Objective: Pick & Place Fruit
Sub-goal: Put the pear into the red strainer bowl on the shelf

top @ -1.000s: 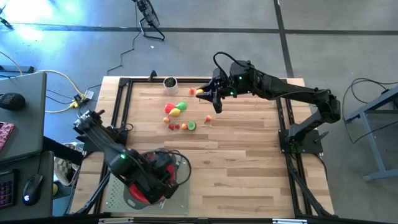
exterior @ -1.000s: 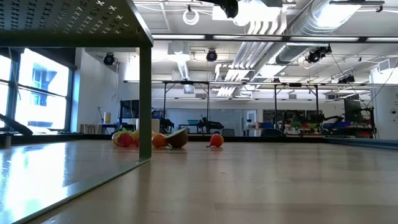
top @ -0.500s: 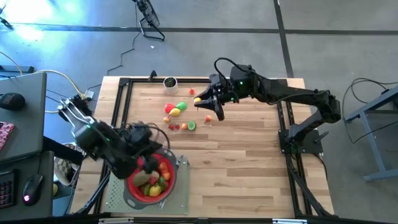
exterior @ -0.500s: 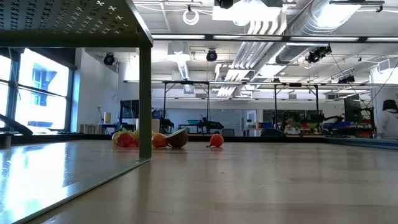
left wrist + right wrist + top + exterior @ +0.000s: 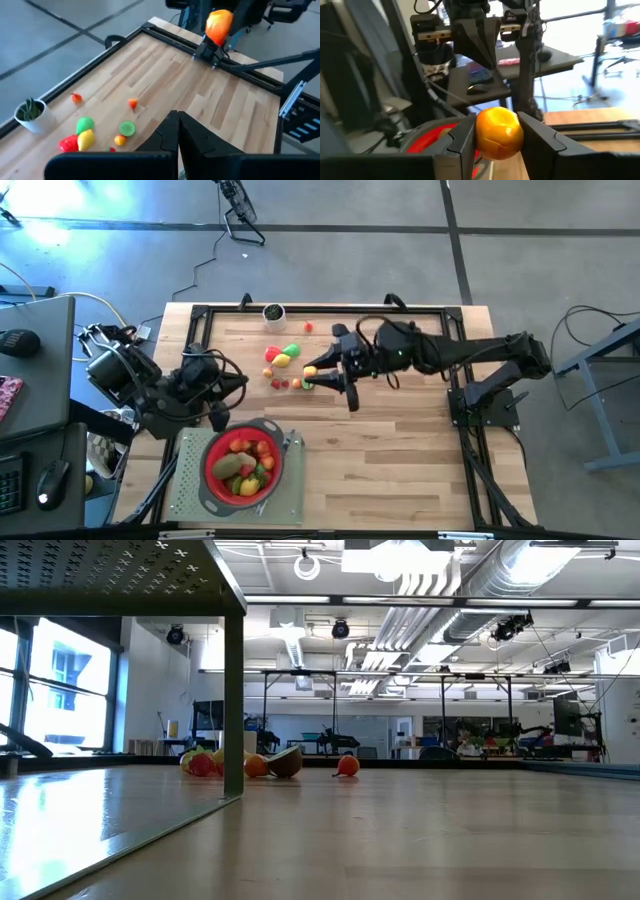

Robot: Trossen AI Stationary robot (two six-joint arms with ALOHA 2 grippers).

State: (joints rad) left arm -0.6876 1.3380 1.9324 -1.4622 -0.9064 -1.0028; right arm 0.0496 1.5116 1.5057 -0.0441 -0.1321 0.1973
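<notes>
Orange fruit (image 5: 499,132) sits clamped in my right end effector (image 5: 312,370) above the worktop (image 5: 400,440); my left end effector (image 5: 178,131) is closed, empty, beside the red strainer (image 5: 213,476).

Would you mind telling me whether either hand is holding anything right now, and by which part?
The right hand holds a small orange fruit, pinched across its middle between the two fingers. The left hand is shut and empty.
</notes>
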